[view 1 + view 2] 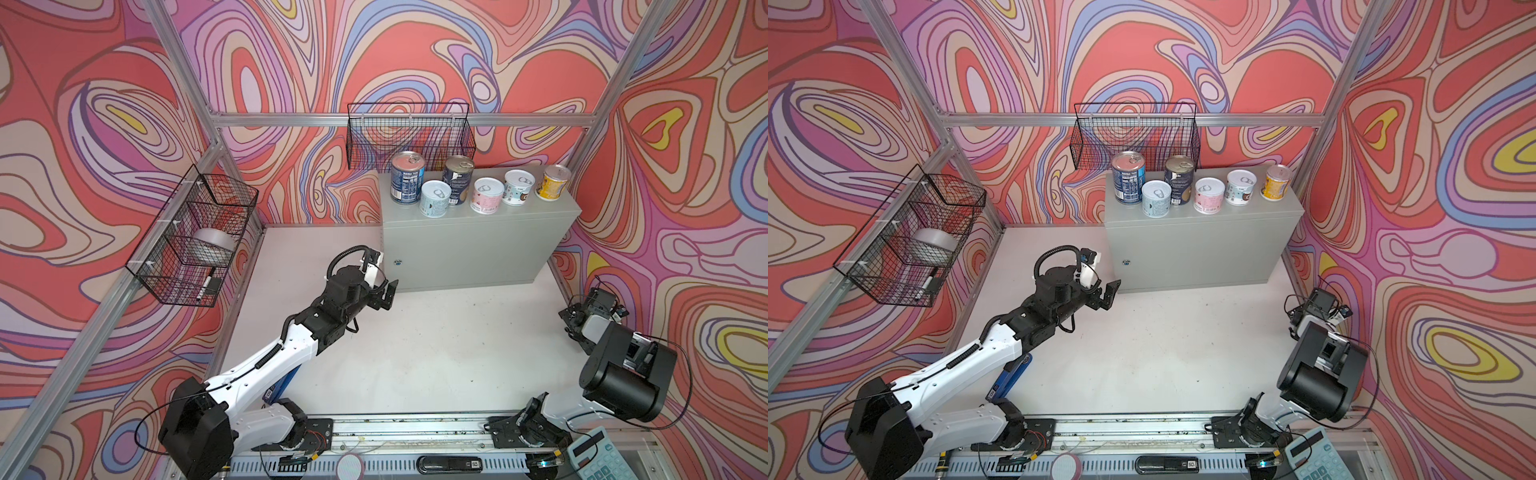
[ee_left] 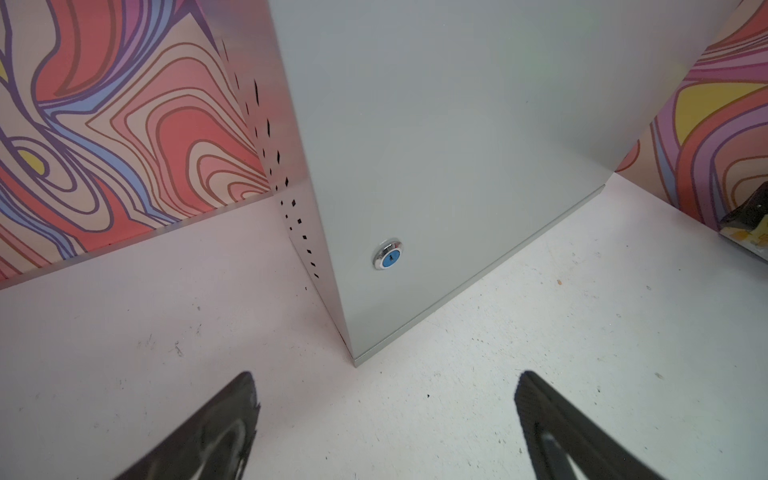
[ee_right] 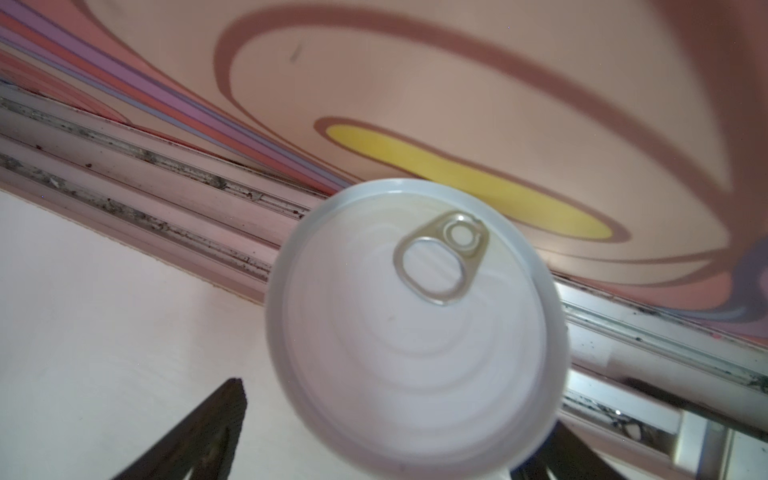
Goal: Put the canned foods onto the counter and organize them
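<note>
Boxy counter [image 1: 478, 249], smooth grey metal, six round pull-tab tins [image 1: 484, 201] upright on its flat top. The left gripper [image 2: 386, 376] is raised by its front corner, jaws gaping. The right gripper [image 3: 399, 399] is spread loose around a seventh tin [image 3: 415, 332] on the table [image 1: 415, 353].

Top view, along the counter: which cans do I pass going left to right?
On the counter: tall dark blue can → pale blue can → second dark blue can → pink can → white-teal can → yellow can.
</note>
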You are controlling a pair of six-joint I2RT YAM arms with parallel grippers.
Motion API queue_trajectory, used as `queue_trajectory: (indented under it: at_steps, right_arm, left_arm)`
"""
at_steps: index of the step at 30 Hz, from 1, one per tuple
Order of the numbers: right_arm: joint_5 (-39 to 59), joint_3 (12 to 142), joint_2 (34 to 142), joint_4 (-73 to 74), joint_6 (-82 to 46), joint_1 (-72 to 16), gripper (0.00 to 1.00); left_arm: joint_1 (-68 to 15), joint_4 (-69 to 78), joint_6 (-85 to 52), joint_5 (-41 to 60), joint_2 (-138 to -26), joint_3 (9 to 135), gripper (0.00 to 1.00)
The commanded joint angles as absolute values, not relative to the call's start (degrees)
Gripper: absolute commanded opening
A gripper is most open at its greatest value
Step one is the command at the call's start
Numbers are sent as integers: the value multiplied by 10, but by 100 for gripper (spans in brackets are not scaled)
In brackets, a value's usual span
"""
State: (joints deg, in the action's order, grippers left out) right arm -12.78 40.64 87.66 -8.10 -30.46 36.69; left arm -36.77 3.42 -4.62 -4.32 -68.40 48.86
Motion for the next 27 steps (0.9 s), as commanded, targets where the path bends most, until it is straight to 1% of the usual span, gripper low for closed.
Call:
queue_trajectory:
  at_steps: [1,14,27]
  right_arm:
    - [-116,425,888,-99,-285,368,97]
    - [-136,435,855,-133,-254,368,99]
    - [-130,461,872,-150,-246,372,97]
  left_arm:
    - [-370,4,-45,-35,-689,504,100]
    - [-370,-38,-51,-23,-708,532,100]
    - [-370,-51,-53,-18,-726,539,100]
